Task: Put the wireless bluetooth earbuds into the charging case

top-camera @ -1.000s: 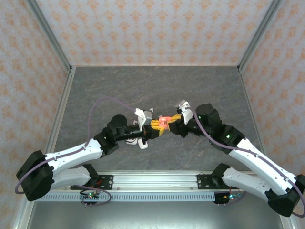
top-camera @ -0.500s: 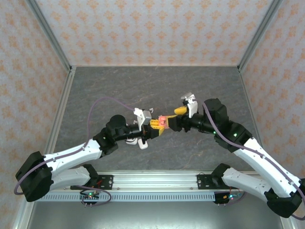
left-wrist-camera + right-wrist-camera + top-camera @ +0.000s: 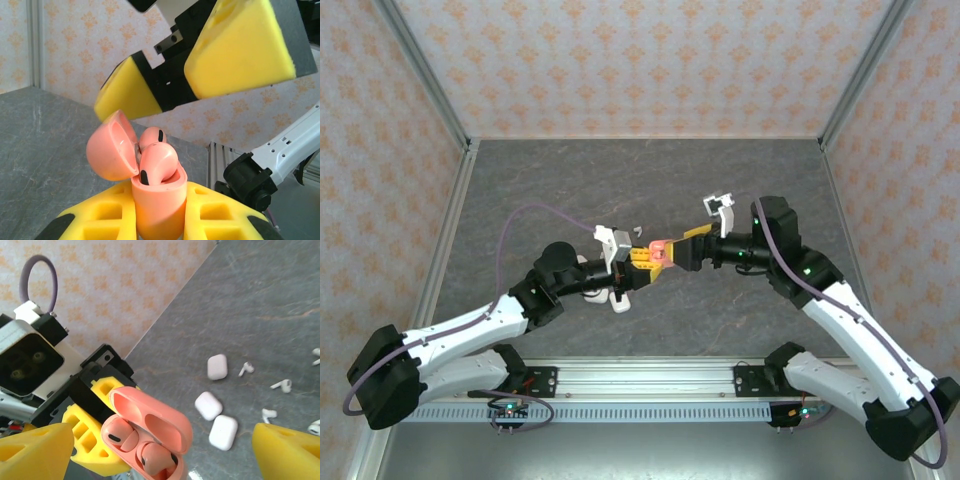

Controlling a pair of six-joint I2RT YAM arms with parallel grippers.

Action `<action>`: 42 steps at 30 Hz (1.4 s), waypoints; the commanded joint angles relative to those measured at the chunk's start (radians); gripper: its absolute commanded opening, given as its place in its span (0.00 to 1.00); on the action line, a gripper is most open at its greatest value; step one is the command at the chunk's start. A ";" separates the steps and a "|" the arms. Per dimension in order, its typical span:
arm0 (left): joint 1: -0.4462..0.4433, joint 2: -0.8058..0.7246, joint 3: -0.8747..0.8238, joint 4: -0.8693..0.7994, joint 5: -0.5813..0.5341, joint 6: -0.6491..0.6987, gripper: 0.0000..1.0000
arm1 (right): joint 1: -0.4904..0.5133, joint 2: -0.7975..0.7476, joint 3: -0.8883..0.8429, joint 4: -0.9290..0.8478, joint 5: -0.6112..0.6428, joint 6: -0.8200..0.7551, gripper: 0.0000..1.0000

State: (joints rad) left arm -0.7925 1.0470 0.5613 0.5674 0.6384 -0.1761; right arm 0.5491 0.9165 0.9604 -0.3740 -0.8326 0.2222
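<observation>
- The left jaws pinched the pink case (image 3: 159,200) low down, lid open, held up off the table (image 3: 520,190).
- Both coral earbuds (image 3: 158,161) sat inside the case, the nearer one looking slightly proud.
- The right jaws stood spread wide, just beside the case's lid.
- White earbuds (image 3: 245,368) and white cases (image 3: 217,366) lay on the table beneath the case.
- My worry: a bump from the right jaws on the lid could twist the case and spill that proud earbud.
</observation>
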 commanded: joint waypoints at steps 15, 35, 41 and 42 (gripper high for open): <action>-0.011 -0.017 0.017 -0.001 -0.005 0.023 0.00 | 0.040 -0.003 0.035 0.120 -0.172 -0.021 0.71; -0.010 0.018 0.041 -0.006 -0.003 0.022 0.00 | 0.038 -0.086 0.018 -0.028 0.085 -0.126 0.75; -0.010 0.030 0.047 0.002 0.010 0.016 0.00 | 0.039 -0.016 0.020 -0.011 -0.012 -0.113 0.79; -0.011 0.031 0.048 0.000 0.011 0.017 0.00 | 0.039 -0.007 0.020 0.000 -0.032 -0.110 0.79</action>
State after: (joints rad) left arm -0.7986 1.0771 0.5724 0.5461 0.6456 -0.1642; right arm 0.5838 0.8902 0.9592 -0.3935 -0.8082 0.1192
